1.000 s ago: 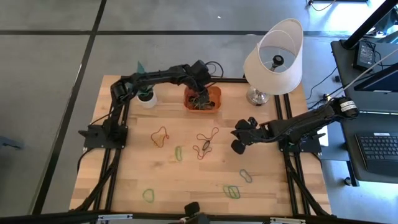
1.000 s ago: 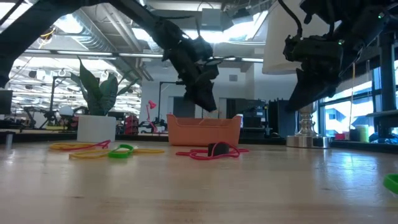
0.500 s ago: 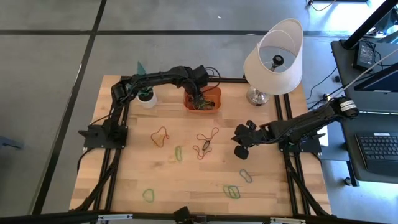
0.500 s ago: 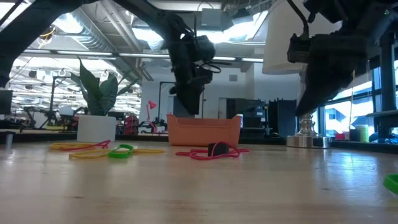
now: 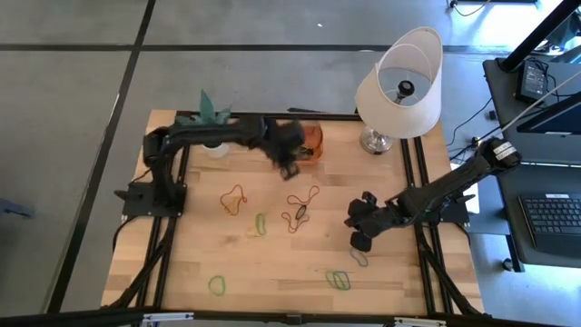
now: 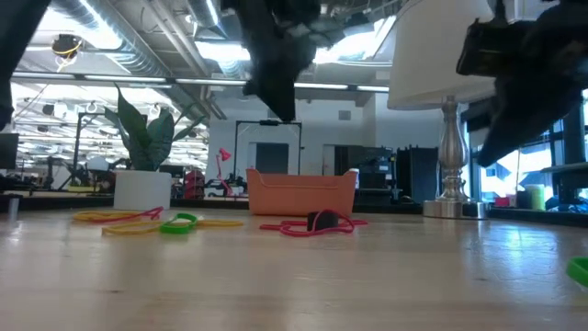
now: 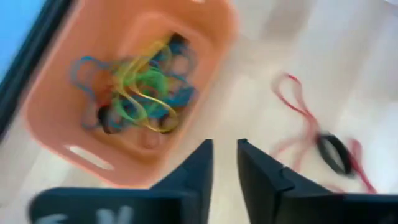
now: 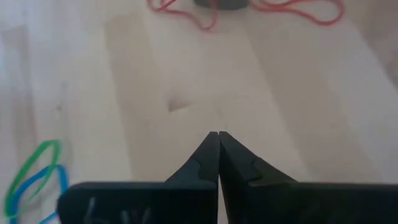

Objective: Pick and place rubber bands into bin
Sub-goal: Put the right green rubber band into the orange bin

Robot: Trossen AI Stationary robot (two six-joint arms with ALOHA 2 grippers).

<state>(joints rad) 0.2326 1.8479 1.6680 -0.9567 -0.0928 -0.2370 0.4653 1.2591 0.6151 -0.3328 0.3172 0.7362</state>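
The bin [image 5: 309, 140] was seen near the far edge of the desk [image 5: 182, 263], beside the lamp [image 5: 399, 86], and a tangle of rubber bands [image 7: 140, 93] in blue, green and yellow lay inside it. The left gripper [image 5: 290, 156] was raised just in front of the bin, on its near side, with its fingers [image 7: 193, 174] set a narrow gap apart and nothing seen between them. The right gripper [image 5: 360, 238] was held low toward the right side of the desk, its fingers [image 8: 208, 155] pressed together on nothing. Loose bands were scattered over the bare wood: a red loop with a black one [image 5: 300, 209] near the middle, an orange-red loop [image 5: 234, 198] to its left, a small green one [image 5: 261, 222] between them, another green one [image 5: 216, 285] toward the near left corner, a green and blue pair [image 5: 339, 280] by the near edge, and a grey-blue one [image 5: 360, 258] just by the right gripper. The bands were judged light, thin and floppy, likely to lie flat, stretch or slide when nudged, so a pinch across a single strand where it lifted off the wood, or at a twist or crossing, was thought the surest hold. The red and black pair was judged liable to come up together if gripped at the overlap.
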